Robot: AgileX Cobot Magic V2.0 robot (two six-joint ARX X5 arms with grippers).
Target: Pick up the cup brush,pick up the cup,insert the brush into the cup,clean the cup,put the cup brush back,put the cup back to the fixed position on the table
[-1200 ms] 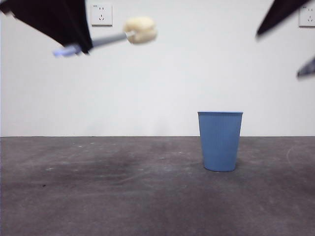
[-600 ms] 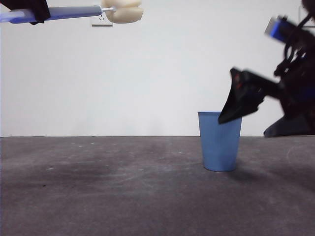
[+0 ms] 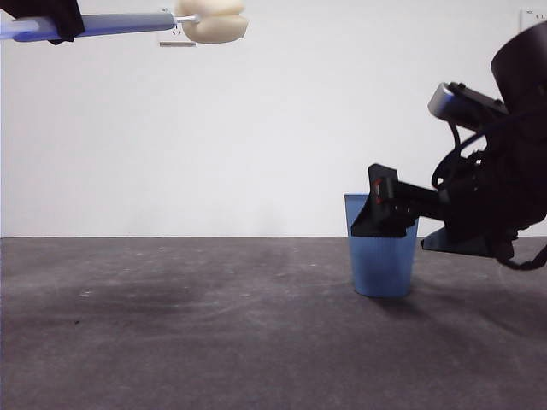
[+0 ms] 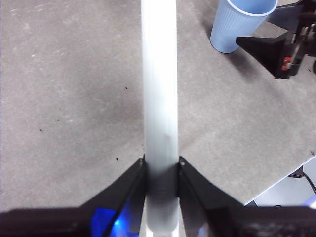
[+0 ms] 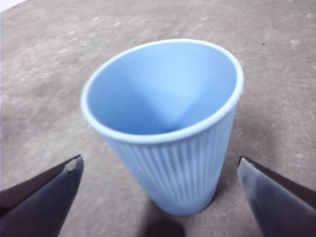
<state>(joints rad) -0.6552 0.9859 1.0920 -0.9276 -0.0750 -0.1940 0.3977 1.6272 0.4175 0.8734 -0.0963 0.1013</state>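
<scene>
Right wrist view: right gripper (image 5: 159, 173) spread wide, both jaws apart, one on each side of the cup (image 5: 165, 128), neither jaw touching it. Between the jaws, the blue ribbed cup upright on the table (image 5: 44, 74), mouth open and empty inside, smooth rim band above the fine ribs, a small shadow at its base.

Front view: same gripper (image 3: 382, 209) low at the right, level with the upper half of the cup (image 3: 382, 256), one black jaw overlapping the cup's rim and upper wall; behind it, toward the right edge, the bulky dark arm with cables. Cup standing right of middle on the dark grey table (image 3: 171, 342), base flat on the surface.

Left wrist view: left gripper (image 4: 161, 168) clenched on the brush (image 4: 159, 89), both jaws pressed against the pale handle, which runs straight out from between them and leaves the picture. Below it, bare scuffed table (image 4: 64, 98); farther off, the cup (image 4: 239, 22) with the other arm's black jaw (image 4: 269, 52) just beside it.

Front view again: left gripper (image 3: 51, 17) high in the top left corner, only a black tip visible, holding the brush (image 3: 128, 23) nearly level, well above the table and well apart from the cup. Grey handle pointing toward the middle, cream-yellow sponge head (image 3: 212, 20) at its end, partly cut by the top edge, in front of a wall socket (image 3: 175, 38).
</scene>
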